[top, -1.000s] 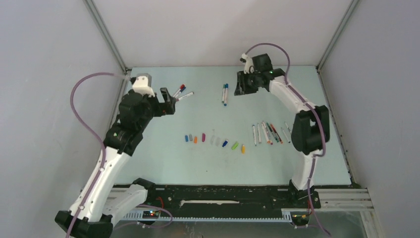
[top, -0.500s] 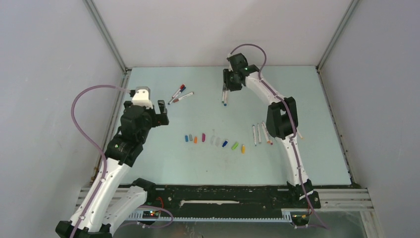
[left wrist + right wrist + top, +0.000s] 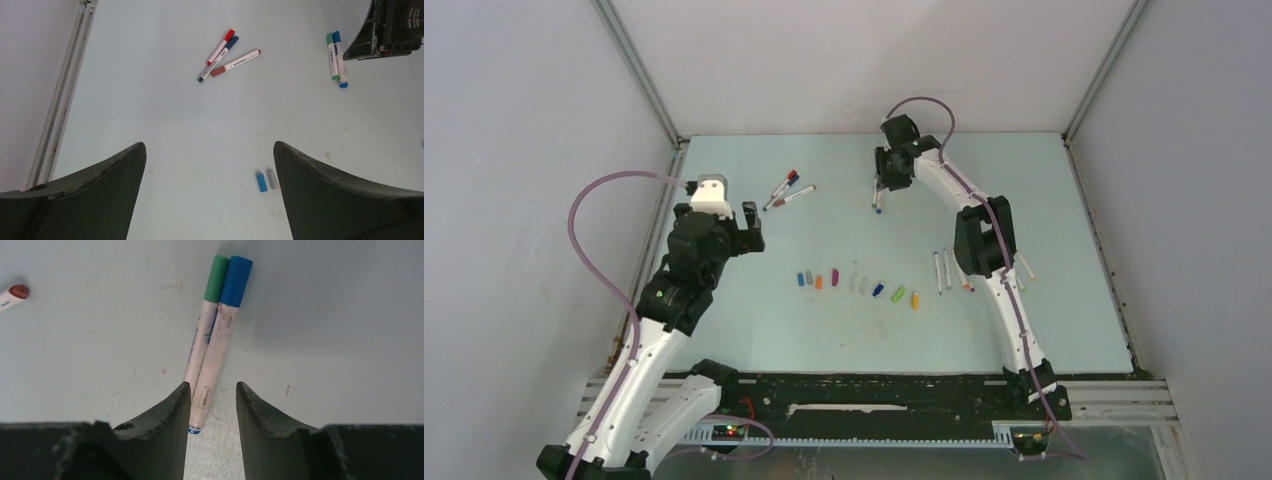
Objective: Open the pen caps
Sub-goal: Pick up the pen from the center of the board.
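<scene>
Pen caps (image 3: 857, 283) already pulled off lie in a loose row across the middle of the bench (image 3: 1064, 330), blue, grey, orange, purple, green and yellow among them. Two pens lie side by side at the far centre, one with a green cap (image 3: 216, 279) and one with a blue cap (image 3: 235, 275), both still on. The right fingers (image 3: 212, 412) stand partly open, straddling the lower barrel of the blue-capped pen (image 3: 216, 360), without visibly clamping it. Three more capped pens (image 3: 227, 56) lie in a fan at the far left. The left fingers (image 3: 210, 195) are spread wide and hold nothing, above bare bench near a loose blue cap (image 3: 261, 181) and a grey cap (image 3: 271, 179)
</scene>
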Robot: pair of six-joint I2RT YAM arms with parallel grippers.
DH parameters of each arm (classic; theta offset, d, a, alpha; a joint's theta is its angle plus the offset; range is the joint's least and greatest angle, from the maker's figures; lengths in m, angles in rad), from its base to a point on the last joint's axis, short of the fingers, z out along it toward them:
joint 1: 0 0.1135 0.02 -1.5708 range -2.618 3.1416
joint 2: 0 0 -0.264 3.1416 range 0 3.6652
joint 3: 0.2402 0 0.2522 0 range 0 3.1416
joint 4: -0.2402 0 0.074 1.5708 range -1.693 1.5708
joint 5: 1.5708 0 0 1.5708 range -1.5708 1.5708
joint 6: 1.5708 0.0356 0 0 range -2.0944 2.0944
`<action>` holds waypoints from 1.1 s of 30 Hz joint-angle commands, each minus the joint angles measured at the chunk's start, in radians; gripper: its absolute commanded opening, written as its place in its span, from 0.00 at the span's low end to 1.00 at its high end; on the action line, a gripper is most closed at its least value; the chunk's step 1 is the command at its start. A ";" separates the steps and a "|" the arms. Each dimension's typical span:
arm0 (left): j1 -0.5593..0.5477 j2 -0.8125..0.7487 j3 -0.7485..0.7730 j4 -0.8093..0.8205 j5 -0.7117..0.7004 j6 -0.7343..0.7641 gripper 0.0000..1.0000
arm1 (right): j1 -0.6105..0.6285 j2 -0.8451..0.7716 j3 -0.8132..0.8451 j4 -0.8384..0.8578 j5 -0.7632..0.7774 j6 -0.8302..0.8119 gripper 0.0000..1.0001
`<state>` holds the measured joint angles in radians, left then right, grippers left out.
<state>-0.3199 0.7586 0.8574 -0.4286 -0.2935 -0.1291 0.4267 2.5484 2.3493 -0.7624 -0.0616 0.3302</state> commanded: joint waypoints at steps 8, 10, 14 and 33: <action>0.014 0.005 -0.017 0.039 -0.006 0.023 1.00 | 0.006 0.054 0.064 0.011 0.038 -0.020 0.38; 0.016 0.008 -0.017 0.039 -0.003 0.021 1.00 | 0.007 0.060 0.063 0.009 0.037 -0.023 0.37; 0.018 0.009 -0.017 0.039 -0.002 0.022 1.00 | 0.007 0.069 0.057 0.005 0.044 -0.032 0.34; 0.019 -0.002 -0.017 0.036 0.008 0.019 1.00 | 0.002 -0.033 -0.123 0.026 0.062 -0.076 0.32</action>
<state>-0.3107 0.7677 0.8574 -0.4286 -0.2913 -0.1291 0.4324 2.5656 2.2848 -0.7101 -0.0250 0.2752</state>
